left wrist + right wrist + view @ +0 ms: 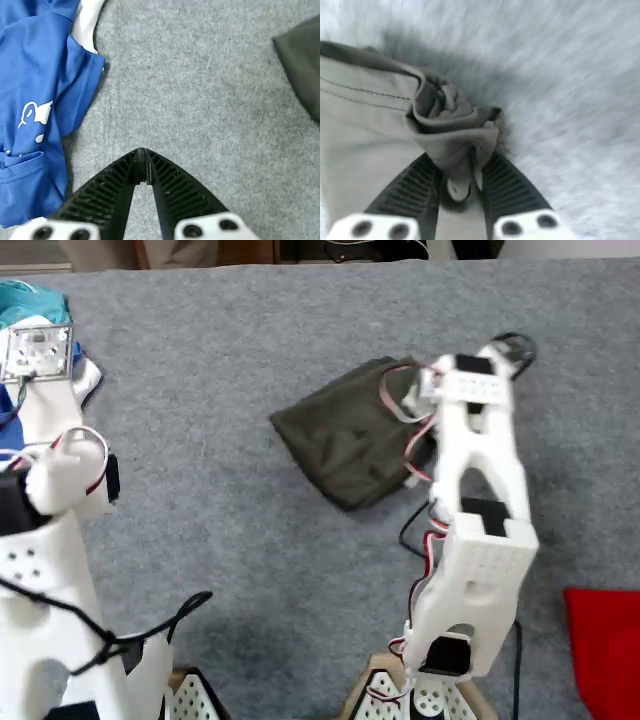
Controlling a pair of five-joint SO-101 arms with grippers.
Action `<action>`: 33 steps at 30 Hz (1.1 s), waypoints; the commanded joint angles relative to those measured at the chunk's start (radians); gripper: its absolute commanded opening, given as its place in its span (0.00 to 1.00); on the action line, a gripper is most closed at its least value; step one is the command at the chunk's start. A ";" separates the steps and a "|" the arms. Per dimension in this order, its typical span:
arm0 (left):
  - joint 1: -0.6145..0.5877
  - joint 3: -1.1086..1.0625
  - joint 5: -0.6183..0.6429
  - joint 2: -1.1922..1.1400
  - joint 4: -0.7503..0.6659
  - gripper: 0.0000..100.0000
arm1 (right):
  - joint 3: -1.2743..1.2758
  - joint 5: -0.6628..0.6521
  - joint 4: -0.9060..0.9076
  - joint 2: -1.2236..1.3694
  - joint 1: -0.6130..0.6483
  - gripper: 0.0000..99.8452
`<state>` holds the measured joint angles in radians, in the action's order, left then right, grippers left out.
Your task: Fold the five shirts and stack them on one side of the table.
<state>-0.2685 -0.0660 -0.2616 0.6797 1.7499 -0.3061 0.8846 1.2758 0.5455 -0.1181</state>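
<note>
Inspecting the right gripper point(462, 169), we find it pinching a bunched edge of the dark olive shirt point(345, 435), which lies folded near the middle of the grey table point(200, 390). We record the left gripper point(143, 165) pressed together on nothing, over bare table near the blue shirt point(35, 75). That shirt carries a white print point(34, 114), which we cannot read as lettering.

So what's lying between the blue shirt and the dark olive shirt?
Bare grey table cover, seen in the left wrist view between the blue shirt and olive shirt.
</note>
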 commanded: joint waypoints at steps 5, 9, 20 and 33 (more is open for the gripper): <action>-0.011 -0.003 0.008 0.056 0.008 0.02 | -0.254 -0.129 0.219 -0.010 -0.216 0.00; -0.003 -0.003 0.009 0.056 0.008 0.02 | -0.354 -0.209 0.342 -0.010 -0.334 0.00; -0.002 -0.009 0.009 0.056 0.008 0.02 | -0.526 -0.485 0.502 -0.010 -0.717 0.00; 0.000 -0.011 0.009 0.056 0.008 0.02 | -0.550 -0.770 0.506 -0.058 -1.072 0.00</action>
<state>-0.2685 -0.0752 -0.2616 0.7181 1.7499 -0.8078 0.1603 1.7637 0.5455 -1.1185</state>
